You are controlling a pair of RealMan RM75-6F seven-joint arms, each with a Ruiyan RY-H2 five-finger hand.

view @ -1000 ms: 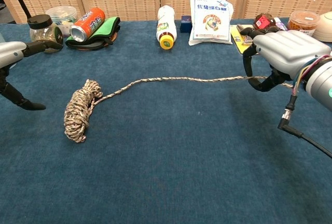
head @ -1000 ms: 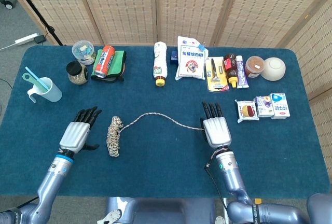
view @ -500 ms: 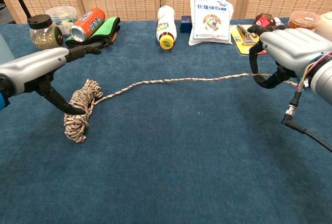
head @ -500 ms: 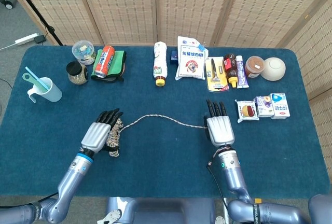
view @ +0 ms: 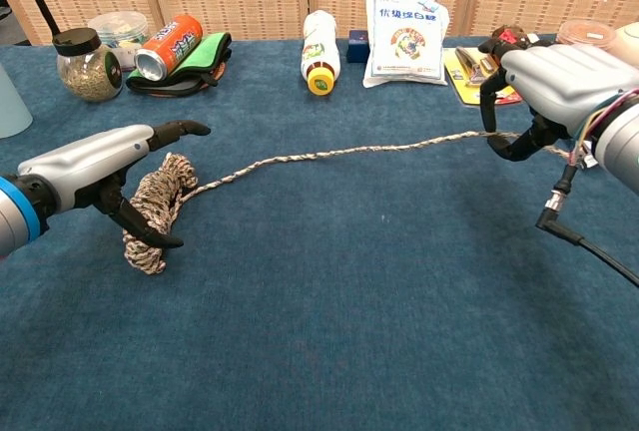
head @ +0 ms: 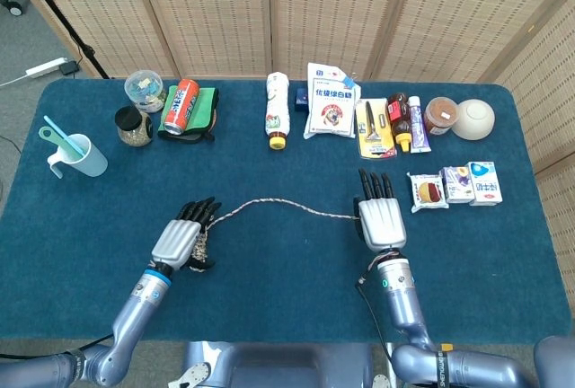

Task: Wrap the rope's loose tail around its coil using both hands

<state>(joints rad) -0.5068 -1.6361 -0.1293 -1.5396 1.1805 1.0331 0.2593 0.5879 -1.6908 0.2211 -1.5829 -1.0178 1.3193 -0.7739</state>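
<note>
Speckled brown-and-white cord is the whole story here: the rope's coil [view: 152,214] lies on the blue table [view: 329,331], and its loose tail [view: 339,154] runs away from the coil in a long shallow arc, off toward the right hand. A second ago the left hand [view: 100,167] sat off to the coil's left; now it has swung in and covers the coil, fingers spread above it and thumb hooked down beside the bundle. It looks more like a cage than a firm grip, and whether the coil is actually pinned cannot be told. At the tail's other end the right hand [view: 544,82] has the cord pinched beneath its curled fingers and has barely moved, so the line hangs about as slack as before. That sets up the job nicely: coil covered, tail in hand, no wrap made yet. Well beyond the coil, at the table's back edge, stand a white bottle [view: 319,50] and an orange can [view: 168,47].
</note>
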